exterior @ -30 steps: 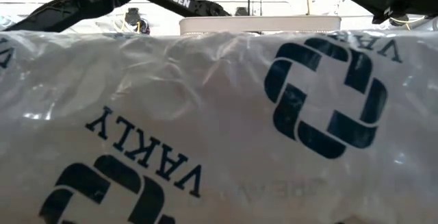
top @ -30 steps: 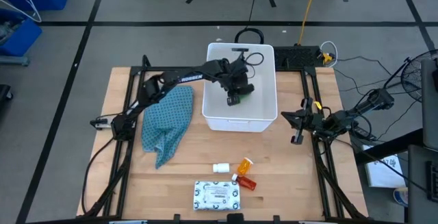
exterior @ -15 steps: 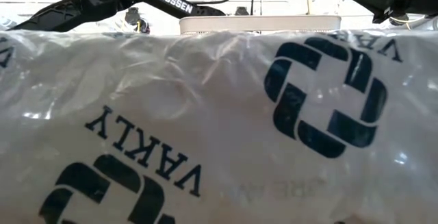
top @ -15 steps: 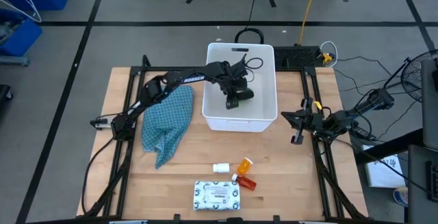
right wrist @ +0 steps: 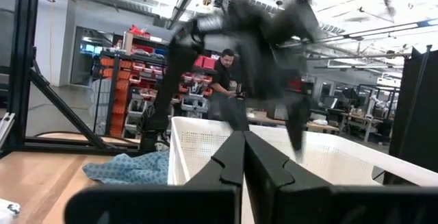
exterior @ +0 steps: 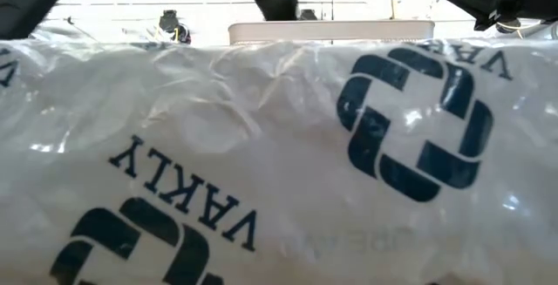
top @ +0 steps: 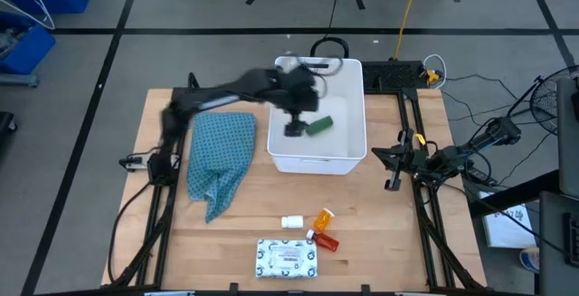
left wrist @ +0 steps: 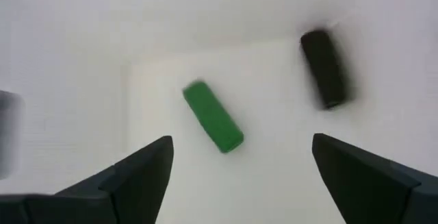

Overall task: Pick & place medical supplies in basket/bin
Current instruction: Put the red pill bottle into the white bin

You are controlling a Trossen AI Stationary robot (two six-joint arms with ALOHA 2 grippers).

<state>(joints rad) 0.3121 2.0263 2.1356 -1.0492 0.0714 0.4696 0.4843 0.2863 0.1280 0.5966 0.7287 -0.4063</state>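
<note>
The white tub sits at the table's far middle, holding the green piece already dropped in. Above it the left gripper hangs wide and empty. The right gripper, fingers pressed together, waits beside the tub; the orange bottle, red tube, white bottle and packet remain near the front edge.

We see a large white rectangular plastic tub holding a bright green oblong piece. Beside the tub lies a teal-blue cloth with a fine dotted pattern. On the pale wooden tabletop we see a small white bottle, an orange pill bottle, a red tube, and a flat white packet speckled with dark dots. Both arms are black.
</note>
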